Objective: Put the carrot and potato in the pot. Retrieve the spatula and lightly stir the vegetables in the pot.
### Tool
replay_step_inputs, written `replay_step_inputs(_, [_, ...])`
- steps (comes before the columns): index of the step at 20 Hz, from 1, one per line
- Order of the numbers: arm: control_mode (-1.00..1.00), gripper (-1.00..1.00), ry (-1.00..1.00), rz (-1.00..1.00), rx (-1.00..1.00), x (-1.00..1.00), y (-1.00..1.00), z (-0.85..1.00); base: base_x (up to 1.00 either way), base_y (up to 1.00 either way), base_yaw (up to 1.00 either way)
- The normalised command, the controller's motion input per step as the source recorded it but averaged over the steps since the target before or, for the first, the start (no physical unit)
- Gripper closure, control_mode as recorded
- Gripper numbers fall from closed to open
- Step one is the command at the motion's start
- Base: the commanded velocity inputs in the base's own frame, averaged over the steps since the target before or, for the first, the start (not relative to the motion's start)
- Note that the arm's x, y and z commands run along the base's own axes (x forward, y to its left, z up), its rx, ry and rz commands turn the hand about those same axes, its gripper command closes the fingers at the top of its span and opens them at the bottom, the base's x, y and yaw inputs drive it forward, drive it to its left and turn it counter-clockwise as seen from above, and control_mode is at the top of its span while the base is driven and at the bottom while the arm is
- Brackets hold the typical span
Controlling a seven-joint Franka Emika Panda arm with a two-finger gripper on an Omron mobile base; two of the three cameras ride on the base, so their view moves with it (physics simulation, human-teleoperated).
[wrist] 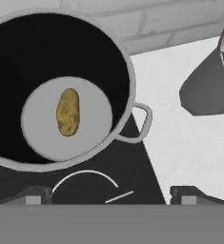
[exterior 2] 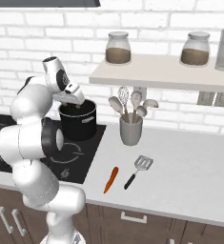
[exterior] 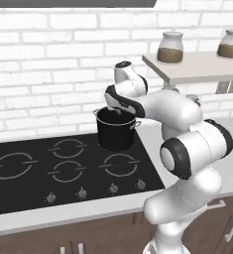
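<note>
The black pot [exterior: 115, 133] [exterior 2: 80, 125] [wrist: 128, 71] stands on the back right burner of the stove. On its grey bottom lies the yellowish-tan potato [wrist: 68, 112]. My gripper [exterior: 119, 111] [exterior 2: 77, 106] [wrist: 112, 196] hovers just over the pot's mouth, open, its fingertips [wrist: 35, 196] spread wide with nothing between them. The orange carrot [exterior 2: 111, 179] rests on the grey counter near its front edge. Just right of it lies the spatula [exterior 2: 137, 170], black handle toward the front, slotted silver head toward the wall.
A grey utensil cup [exterior 2: 131, 130] [wrist: 204, 90] with spoons and a whisk stands on the counter right of the pot. A shelf [exterior 2: 161, 71] with jars hangs above it. The black cooktop [exterior: 63, 168] lies left of the counter.
</note>
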Motion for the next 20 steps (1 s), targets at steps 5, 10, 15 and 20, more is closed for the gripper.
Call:
replay_step_inputs(5, [-1.00,-1.00,0.04,-0.05,0.00,-0.88,-0.39,0.00,0.00,0.00,0.00])
replay_step_inputs(10, [-1.00,-1.00,0.08,-0.07,0.00,-0.48,-0.45,0.01,0.00,0.00,0.00])
replay_step_inputs(15, [-1.00,-1.00,0.00,-0.01,0.00,-0.63,-0.66,0.00,0.00,0.00,0.00])
replay_step_inputs(20, [-1.00,-1.00,0.00,-0.03,0.00,-0.49,-0.73,0.00,0.00,0.00,0.00])
